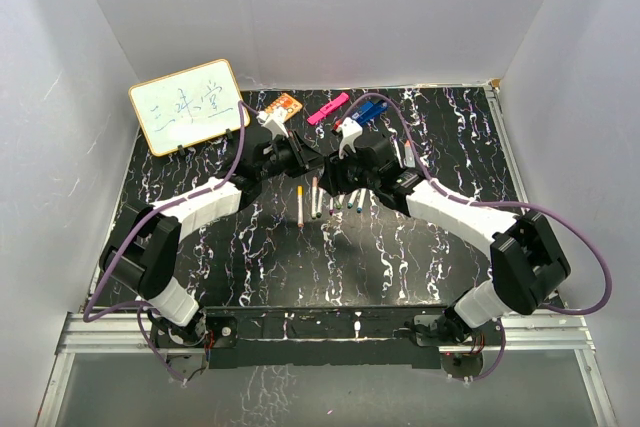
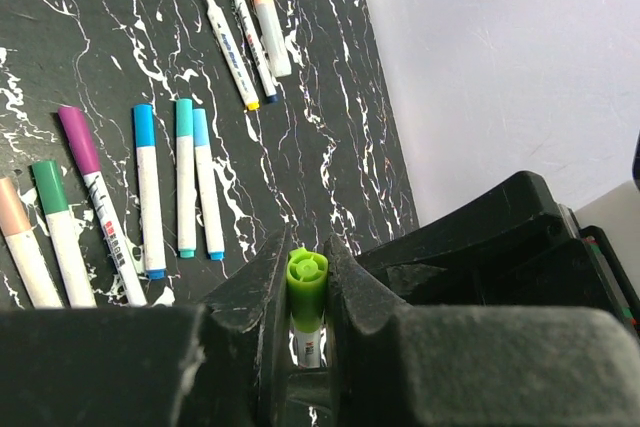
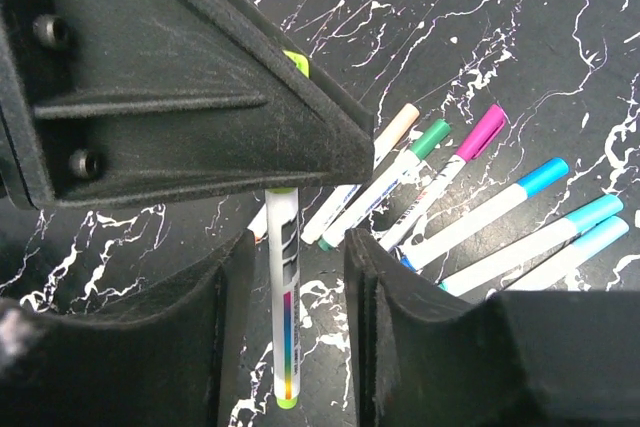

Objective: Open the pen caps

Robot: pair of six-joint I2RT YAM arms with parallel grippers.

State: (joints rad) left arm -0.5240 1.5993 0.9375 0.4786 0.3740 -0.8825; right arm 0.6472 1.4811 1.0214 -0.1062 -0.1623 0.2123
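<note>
whiteboard (image 1: 188, 105): far left, blue writing | pink highlighter (image 1: 328, 108): far centre | blue tool (image 1: 370, 110): just right of it | table (image 1: 300, 257): black marbled

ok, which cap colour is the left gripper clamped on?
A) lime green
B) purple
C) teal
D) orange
A: in the left wrist view the left gripper is shut on a lime green cap, which sits on its pen.
</note>
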